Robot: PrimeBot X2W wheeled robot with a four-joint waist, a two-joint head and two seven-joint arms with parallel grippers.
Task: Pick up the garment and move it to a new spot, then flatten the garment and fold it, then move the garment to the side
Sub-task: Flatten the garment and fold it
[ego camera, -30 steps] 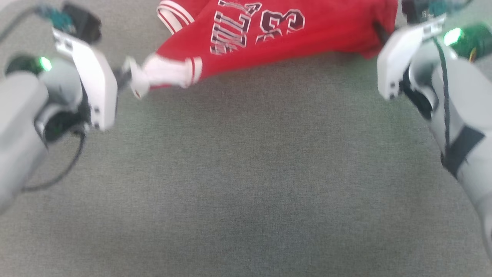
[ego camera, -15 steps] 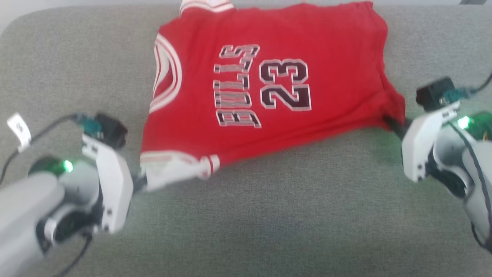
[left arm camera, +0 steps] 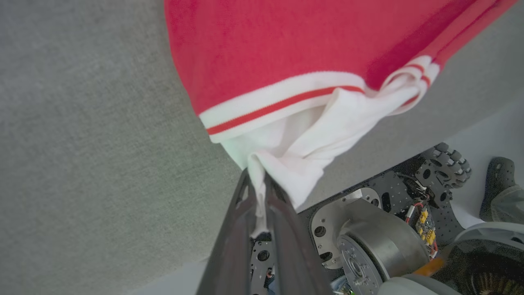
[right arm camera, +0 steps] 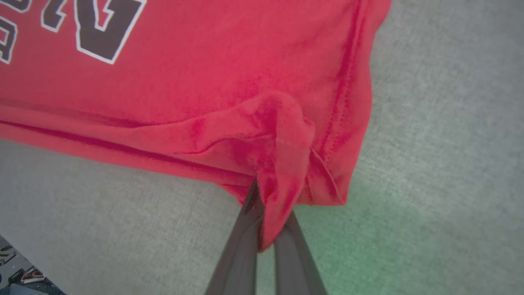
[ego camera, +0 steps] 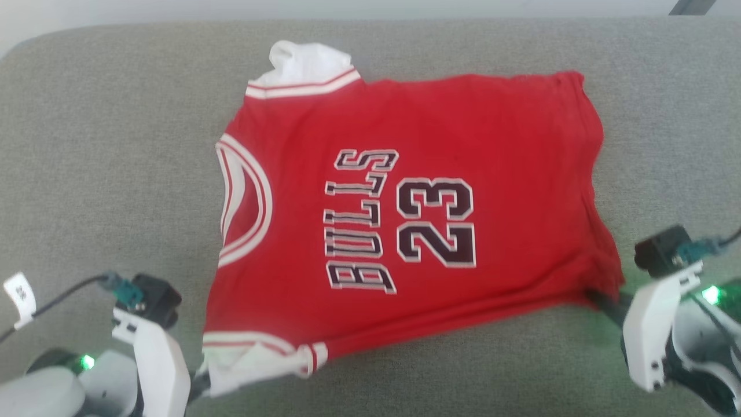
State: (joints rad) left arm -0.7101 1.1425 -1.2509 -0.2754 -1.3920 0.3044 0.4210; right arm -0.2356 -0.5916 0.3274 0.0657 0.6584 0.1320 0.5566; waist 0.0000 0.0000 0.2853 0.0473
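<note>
Garment point(ego camera: 405, 202) sits mid-frame in the head view, print side up, spread on the grey cushion point(ego camera: 405, 376). Its collar point(ego camera: 246, 202) points to frame left and its hem to frame right, so the long axis runs left-right, across the robot rather than away from it.

Left gripper point(left arm camera: 256, 184) is at the lower left, clamped tight on the near white sleeve point(ego camera: 255, 362). The wrist view shows sleeve fabric pinched between the two fingers. Right gripper point(right arm camera: 266, 205) is at the lower right, closed on the near hem corner point(right arm camera: 286, 135), with a bunched red fold caught in the jaws.

Key relation: the whole shirt lies up-frame of both grippers. They hold the two ends of its near long edge, and that edge runs between them with a slight bow. Neither arm is clearly nearer, since each owns one end. Can't tell whether the near edge touches the cushion or hangs just off it.

Judgement: the shirt looks placed, so this is the flatten stage.
- Pulling straight toward frame bottom, both arms together, should drag out the slack without skewing the axis.
- An uneven pull would rotate the shirt.

Trouble spots:
- The far sleeve point(ego camera: 301, 61) at the upper left is crumpled and tucked, well away from both grippers.
- The hem side near the right gripper has drag wrinkles.
- The sleeve grip is on thin white fabric near its edge, so it could slip under tension.
</note>
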